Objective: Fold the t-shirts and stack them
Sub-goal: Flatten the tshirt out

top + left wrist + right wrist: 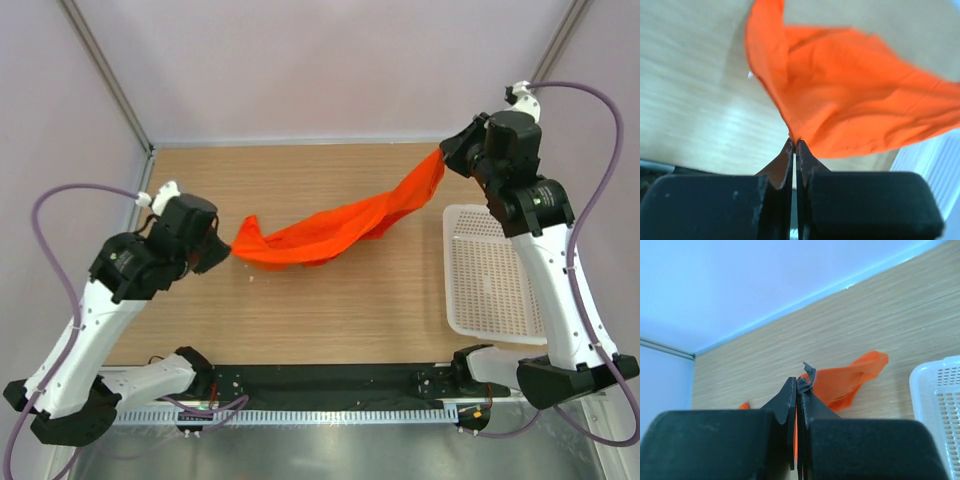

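Observation:
One plain orange-red t-shirt (340, 228) hangs stretched between both arms above the wooden table, sagging in the middle. My left gripper (228, 250) is shut on its left end; in the left wrist view the cloth (860, 105) fans out from the pinched tips (795, 142). My right gripper (445, 155) is shut on the far right end, higher and toward the back. In the right wrist view orange fabric (850, 377) shows just past the closed tips (799, 385), with a strip of it between the jaws.
A white lattice basket (490, 270) lies on the table's right side, under the right arm; its corner shows in the right wrist view (940, 400). Pale walls enclose the back and sides. A black strip and cable track run along the near edge (330, 385).

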Robot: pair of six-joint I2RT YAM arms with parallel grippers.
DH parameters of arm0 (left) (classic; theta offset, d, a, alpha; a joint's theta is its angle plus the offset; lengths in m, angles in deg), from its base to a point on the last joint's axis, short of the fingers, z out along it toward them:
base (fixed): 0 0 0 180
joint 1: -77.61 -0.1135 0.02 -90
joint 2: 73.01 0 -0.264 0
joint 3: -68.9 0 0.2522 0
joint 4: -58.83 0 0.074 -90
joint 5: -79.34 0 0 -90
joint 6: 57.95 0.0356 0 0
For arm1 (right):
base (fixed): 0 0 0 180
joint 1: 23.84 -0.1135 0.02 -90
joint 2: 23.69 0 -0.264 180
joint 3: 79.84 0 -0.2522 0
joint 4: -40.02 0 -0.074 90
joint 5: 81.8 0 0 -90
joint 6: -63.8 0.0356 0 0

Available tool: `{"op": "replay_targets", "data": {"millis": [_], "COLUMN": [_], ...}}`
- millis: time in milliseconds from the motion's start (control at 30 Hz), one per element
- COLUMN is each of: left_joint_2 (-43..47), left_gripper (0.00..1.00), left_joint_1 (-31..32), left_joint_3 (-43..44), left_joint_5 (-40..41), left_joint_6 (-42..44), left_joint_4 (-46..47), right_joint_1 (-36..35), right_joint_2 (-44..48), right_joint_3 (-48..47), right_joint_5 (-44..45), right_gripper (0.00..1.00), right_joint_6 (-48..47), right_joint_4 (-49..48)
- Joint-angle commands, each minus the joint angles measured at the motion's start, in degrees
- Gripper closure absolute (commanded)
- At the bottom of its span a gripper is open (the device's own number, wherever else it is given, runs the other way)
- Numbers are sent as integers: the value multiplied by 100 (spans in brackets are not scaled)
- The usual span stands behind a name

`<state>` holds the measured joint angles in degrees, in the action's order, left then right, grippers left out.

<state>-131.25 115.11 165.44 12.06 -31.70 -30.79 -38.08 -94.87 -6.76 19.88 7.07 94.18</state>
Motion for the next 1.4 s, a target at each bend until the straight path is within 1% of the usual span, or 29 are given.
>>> {"op": "replay_targets", "data": {"millis": [0, 100, 133, 167, 233, 267, 300, 333, 400, 433, 467, 567, 600, 633, 667, 700, 767, 800, 833, 867, 933, 967, 1000, 1067, 1100, 1233, 1300, 1333, 1367], "left_joint_2": [-152, -407, -512, -609, -1057, -1206, -1538, -1663, -1918, -1989, -2033, -2165, -2270, -2323, -2402, -2481, -2857, -2999, -3192, -3498, -3773, -3974, -4054, -4160, -4161, -4020, -3924, -3888, -3810], "left_gripper": [100, 100, 100, 100, 100, 100, 100, 100, 100, 100, 100, 100, 100, 100, 100, 100, 100, 100, 100, 100, 100, 100, 100, 100, 100, 100, 100, 100, 100], "left_joint_1": [-23, -32, -40, -49, -163, -233, -408, -532, -778, -1083, -1208, -1586, -1657, -1701, -1754, -1789, -1877, -2025, -2114, -2193, -2518, -2641, -2851, -3081, -3290, -3626, -3723, -3906, -3934], "left_joint_3": [1270, 1898, 2308, 2513, 2969, 3407, 3637, 3814, 4131, 4193, 4237, 4185, 4185, 4167, 4150, 4158, 4324, 4464, 4866, 5062, 5509, 5625, 5748, 5889, 5881, 5539, 5302, 5266, 5118], "left_joint_5": [1275, 1761, 1893, 2155, 2359, 2482, 2535, 2536, 2483, 2448, 2404, 2316, 2238, 2219, 2237, 2263, 2263, 2246, 2228, 2176, 2027, 1878, 1789, 1483, 1377, 1059, 814, 743, 664], "left_joint_6": [282, 616, 870, 1012, 1267, 1564, 1724, 1925, 2453, 2576, 2821, 3209, 3419, 3578, 3710, 3955, 4150, 4221, 4334, 4353, 4310, 4266, 4230, 4020, 3923, 3501, 3168, 3019, 2834], "left_joint_4": [-1002, -774, -529, -431, -125, -18, 122, 280, 991, 1263, 1823, 2845, 3518, 3855, 4259, 4881, 5395, 5554, 5773, 5827, 5985, 6003, 6003, 6021, 6012, 5854, 5565, 5425, 5232], "right_joint_1": [9, 9, 18, 9, 18, 18, 18, 9, 9, 18, 9, 18, 18, 9, 18, 9, 9, 18, 9, 35, 61, 79, 97, 106, 106, 106, 106, 106, 106], "right_joint_2": [182, 166, 96, 26, -246, -317, -414, -597, -827, -941, -1185, -1678, -1845, -2021, -2188, -2564, -2952, -3346, -3620, -3849, -4314, -4326, -4300, -4142, -4115, -4027, -3799, -3755, -3702], "right_joint_3": [-412, -631, -711, -808, -1063, -1133, -1264, -1353, -1676, -1800, -2071, -2494, -2861, -3100, -3598, -3847, -4296, -4828, -5173, -5890, -6344, -6372, -6276, -6022, -6012, -5933, -5582, -5537, -5615], "right_joint_5": [1, 27, 36, 10, -34, -34, -52, -69, -70, -87, -105, -201, -219, -219, -210, -193, -184, -140, -131, -96, -26, 44, 88, 97, 97, -78, -96, -96, -87], "right_gripper": [99, 99, 99, 99, 99, 99, 99, 99, 99, 99, 99, 99, 99, 99, 99, 99, 99, 99, 99, 99, 99, 99, 99, 99, 99, 99, 99, 99, 99], "right_joint_6": [232, 223, 223, 223, 197, 197, 153, 109, -40, -102, -163, -409, -488, -602, -655, -699, -752, -770, -788, -814, -753, -735, -709, -743, -761, -744, -682, -700, -708], "right_joint_4": [-145, -575, -682, -805, -1244, -1419, -1839, -2017, -2508, -2659, -2782, -3274, -3458, -3521, -3583, -3705, -3881, -3986, -3970, -3926, -3996, -4005, -4379, -4593, -4577, -4243, -4260, -4234, -4147]}}
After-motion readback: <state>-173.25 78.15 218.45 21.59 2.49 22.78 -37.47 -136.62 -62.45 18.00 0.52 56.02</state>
